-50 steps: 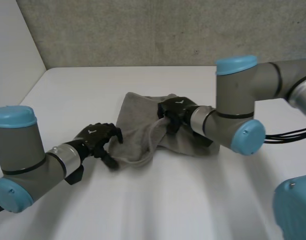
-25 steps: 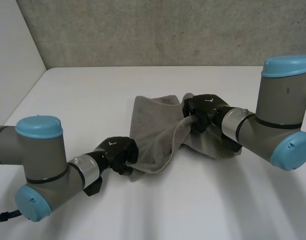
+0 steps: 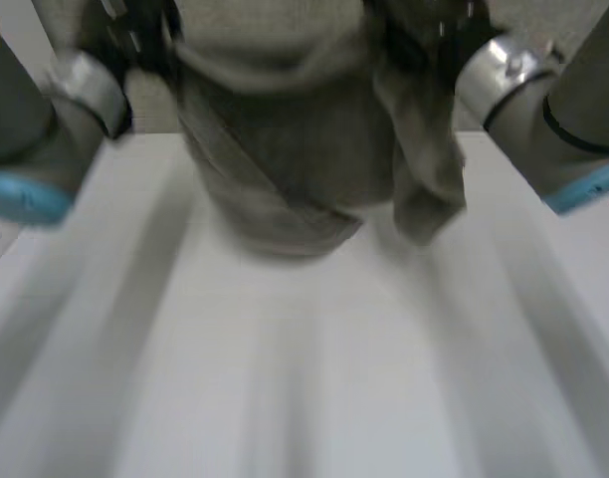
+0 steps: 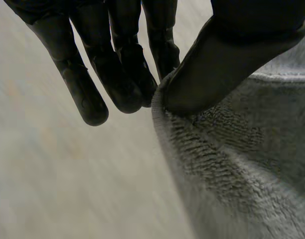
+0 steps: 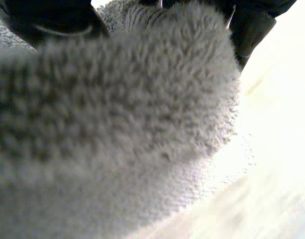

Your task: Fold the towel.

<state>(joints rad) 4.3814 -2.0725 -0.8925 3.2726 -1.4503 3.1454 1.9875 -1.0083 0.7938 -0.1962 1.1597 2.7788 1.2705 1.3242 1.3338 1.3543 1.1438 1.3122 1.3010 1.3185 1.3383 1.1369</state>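
Grey towel (image 3: 285, 169) hangs above the white table (image 3: 304, 388), strung between the robot's two black hands. The left hand (image 4: 217, 64) pinches one upper edge of the cloth, thumb pressed toward the fingers (image 4: 117, 74) with the hem caught between them. The right hand (image 5: 48, 17) is clamped on the opposite upper edge, where a bunched fold bulges under its palm. Between the hands the cloth sags in a shallow curve, and a loose flap drops below the right hand. Whether the lower edge touches the table cannot be told.
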